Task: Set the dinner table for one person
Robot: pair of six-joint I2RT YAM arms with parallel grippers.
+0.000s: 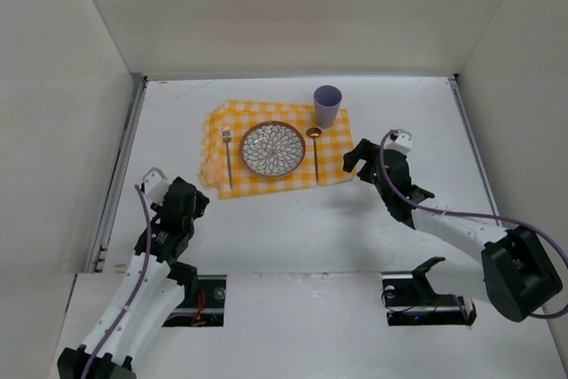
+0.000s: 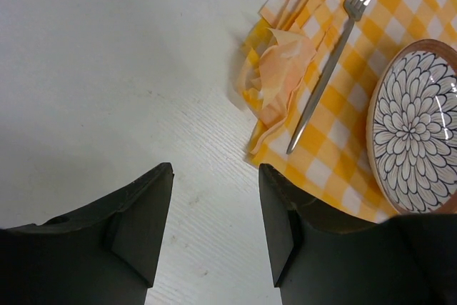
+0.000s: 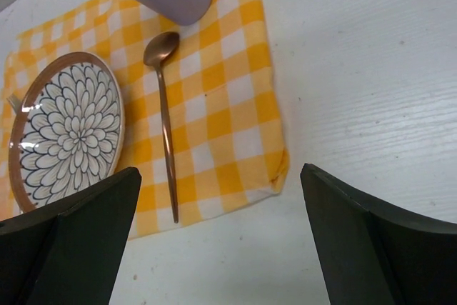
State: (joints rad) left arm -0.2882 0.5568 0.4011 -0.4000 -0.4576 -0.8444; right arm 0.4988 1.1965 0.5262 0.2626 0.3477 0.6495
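Note:
A yellow-and-white checked cloth [image 1: 266, 175] lies on the white dinner table [image 1: 302, 228]. On the cloth sit a flower-patterned plate [image 1: 272, 148], a silver fork [image 1: 228, 155] to its left, a copper spoon [image 1: 314, 150] to its right and a lilac cup [image 1: 327, 105] at the far right corner. My left gripper [image 1: 197, 204] is open and empty over bare table, near the cloth's rumpled left edge [image 2: 275, 83]. My right gripper [image 1: 353, 159] is open wide and empty, just right of the cloth's near right corner [image 3: 275, 169].
White walls enclose the table on the left, back and right. A metal rail [image 1: 120, 166] runs along the left edge. The arm bases [image 1: 426, 295] sit at the near edge.

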